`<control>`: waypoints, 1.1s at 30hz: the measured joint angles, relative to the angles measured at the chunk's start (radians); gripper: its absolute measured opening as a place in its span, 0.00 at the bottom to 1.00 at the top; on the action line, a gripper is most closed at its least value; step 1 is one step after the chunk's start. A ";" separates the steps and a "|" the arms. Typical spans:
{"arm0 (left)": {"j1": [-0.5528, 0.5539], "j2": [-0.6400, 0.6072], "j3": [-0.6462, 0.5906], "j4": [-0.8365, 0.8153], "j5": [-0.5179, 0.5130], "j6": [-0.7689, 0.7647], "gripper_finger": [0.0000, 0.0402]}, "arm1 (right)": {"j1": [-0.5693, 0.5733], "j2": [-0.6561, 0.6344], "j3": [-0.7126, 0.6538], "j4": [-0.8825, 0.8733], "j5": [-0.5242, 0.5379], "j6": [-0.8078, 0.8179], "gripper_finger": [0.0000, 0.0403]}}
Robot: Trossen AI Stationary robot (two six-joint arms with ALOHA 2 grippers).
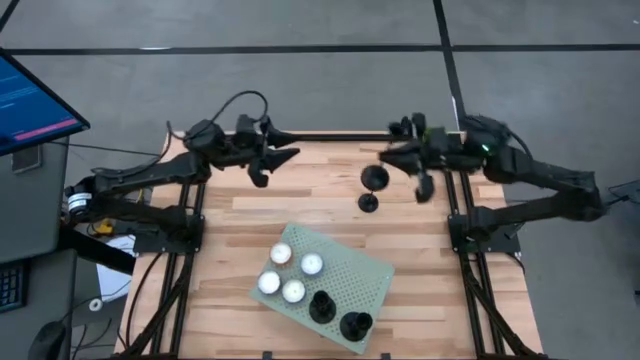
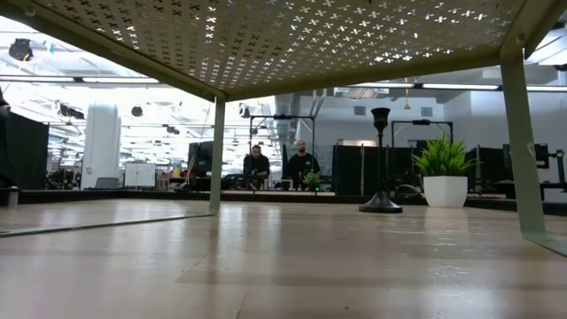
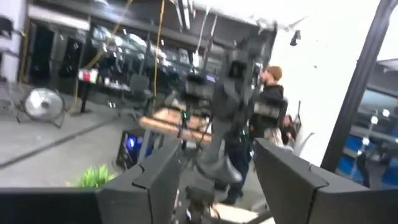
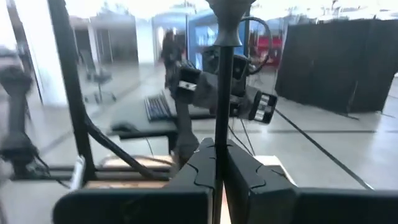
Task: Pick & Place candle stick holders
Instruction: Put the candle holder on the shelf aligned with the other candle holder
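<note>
One black candle stick holder (image 1: 368, 203) stands upright on its round base on the wooden table; the low view shows it too (image 2: 381, 202). My right gripper (image 1: 386, 167) is at the far middle of the table, shut on a second holder (image 1: 374, 178). Two more holders (image 1: 322, 307) (image 1: 355, 325) stand on the green perforated tray (image 1: 375, 270). My left gripper (image 1: 285, 155) hovers open and empty over the far left of the table, its fingers pointing toward the right arm. My right gripper pinches the holder's thin stem (image 4: 219, 118) between its two fingers. The fingers come level from the table's right and lie across the stem. The holder is upright, its cup (image 4: 227, 9) above the fingers and its base hidden below them. No second base shows on the table in the low view.
Several white tealight candles (image 1: 290, 272) sit on the tray's far end. The tray stands on legs (image 2: 217, 155) at the near middle of the table. A monitor (image 1: 30, 100) is off the table's left edge. People stand in the room beyond (image 2: 279, 167).
</note>
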 joint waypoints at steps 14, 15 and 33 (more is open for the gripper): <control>0.000 -0.079 0.000 0.002 -0.071 -0.067 0.39 | 0.651 -0.208 -0.460 0.335 0.592 0.097 0.00; 0.000 -0.079 0.000 0.002 -0.071 -0.070 0.38 | 0.704 -0.181 -0.464 0.368 0.660 0.078 0.00; 0.000 -0.148 0.000 0.001 -0.034 -0.097 0.36 | 0.990 0.379 -0.464 1.006 1.111 0.116 0.00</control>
